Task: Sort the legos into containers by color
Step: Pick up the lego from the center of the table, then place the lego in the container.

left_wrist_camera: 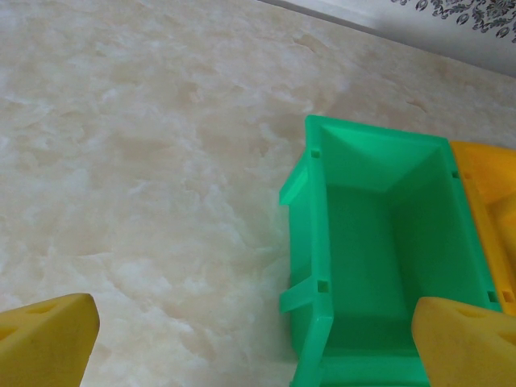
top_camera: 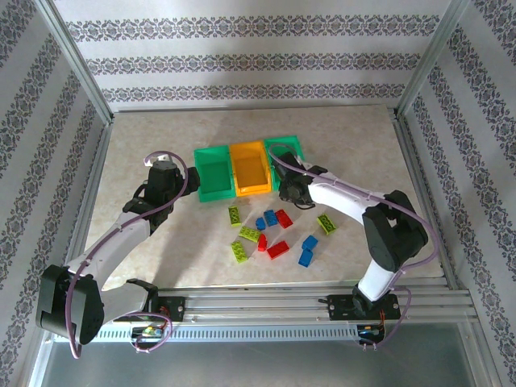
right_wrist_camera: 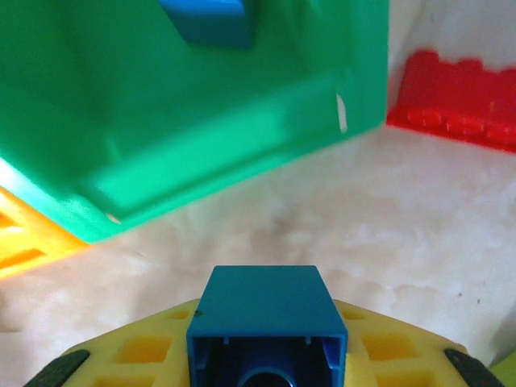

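Patterned wallpaper (top_camera: 242, 64), marbled tabletop (top_camera: 161, 145), scattered legos (top_camera: 305, 258)

I see a tabletop (top_camera: 161, 145) of beige, marble-patterned laminate across the centre of the top view. Along the upper frame stands a back wall (top_camera: 258, 48), papered white with grey ornamental bands. Similar paper covers the side walls (top_camera: 24, 121) at left and right. Aluminium posts (top_camera: 76, 64) rise at the upper corners. A slotted aluminium rail (top_camera: 266, 310) crosses the lower frame. Lighting is even, and shadows are soft.
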Robot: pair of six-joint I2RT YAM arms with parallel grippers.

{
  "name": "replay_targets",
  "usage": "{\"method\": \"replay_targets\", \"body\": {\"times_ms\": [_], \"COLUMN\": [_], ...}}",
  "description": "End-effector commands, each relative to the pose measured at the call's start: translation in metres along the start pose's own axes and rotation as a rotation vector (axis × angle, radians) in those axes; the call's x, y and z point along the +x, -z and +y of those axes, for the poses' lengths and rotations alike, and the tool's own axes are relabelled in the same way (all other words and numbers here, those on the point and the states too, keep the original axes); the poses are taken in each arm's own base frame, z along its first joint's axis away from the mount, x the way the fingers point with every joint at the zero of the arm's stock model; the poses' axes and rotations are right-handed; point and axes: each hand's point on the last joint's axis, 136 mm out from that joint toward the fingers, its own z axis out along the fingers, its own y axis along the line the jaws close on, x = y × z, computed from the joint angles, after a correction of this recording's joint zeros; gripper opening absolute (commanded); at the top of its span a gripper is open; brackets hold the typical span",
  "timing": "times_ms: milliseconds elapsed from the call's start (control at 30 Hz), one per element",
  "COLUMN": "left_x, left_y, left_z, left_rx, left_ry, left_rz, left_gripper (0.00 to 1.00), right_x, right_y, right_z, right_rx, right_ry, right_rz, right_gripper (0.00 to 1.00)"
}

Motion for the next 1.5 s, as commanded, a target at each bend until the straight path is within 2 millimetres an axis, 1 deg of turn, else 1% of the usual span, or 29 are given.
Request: {"method": "replay_targets", "body": {"times_ms": [0,133,267,333,467,567,733,900,967,1100,1333,1467], "left_x": [-0.016,-0.015,-0.015,-0.015,-0.016,-0.015,-0.014,-0.016,-0.016,-0.016,-0.017,-0.016], "left_y": [0.004,0.005,0.007,0.007,0.008,0.007,0.007,0.008,0.009,0.009,0.009,0.011], "left_z": [-0.002,-0.001,0.001,0.002,0.002,0.002,0.004,0.003,0.003,0.003,0.003,0.003], "left_rx": [0.008,0.005,-0.002,-0.007,-0.007,-0.009,-0.016,-0.012,-0.012,-0.011,-0.012,-0.012], "left_ry": [0.022,0.019,0.017,0.016,0.013,0.012,0.010,0.007,0.007,0.008,0.010,0.011], "left_rz": [-0.046,-0.045,-0.047,-0.049,-0.050,-0.047,-0.046,-0.050,-0.050,-0.051,-0.048,-0.045], "left_gripper": [1.00,1.00,1.00,1.00,1.00,1.00,1.00,1.00,1.00,1.00,1.00,1.00], "right_x": [-0.027,-0.047,-0.064,-0.072,-0.081,-0.084,-0.083,-0.081,-0.080,-0.081,-0.085,-0.084], "right_y": [0.015,0.018,0.017,0.015,0.005,-0.005,-0.022,-0.032,-0.034,-0.033,-0.026,-0.025], "right_z": [0.006,0.015,0.019,0.020,0.025,0.026,0.029,0.032,0.032,0.031,0.029,0.029], "right_rx": [-0.007,-0.023,-0.034,-0.040,-0.052,-0.055,-0.064,-0.066,-0.065,-0.066,-0.071,-0.074], "right_ry": [0.035,0.055,0.050,0.045,0.041,0.035,0.023,0.022,0.022,0.026,0.029,0.025], "right_rz": [-0.072,-0.099,-0.114,-0.116,-0.100,-0.081,-0.041,-0.020,-0.015,-0.015,-0.029,-0.031], "right_gripper": [0.21,0.21,0.21,0.22,0.22,0.23,0.23,0.25,0.27,0.33,0.42,0.44]}}
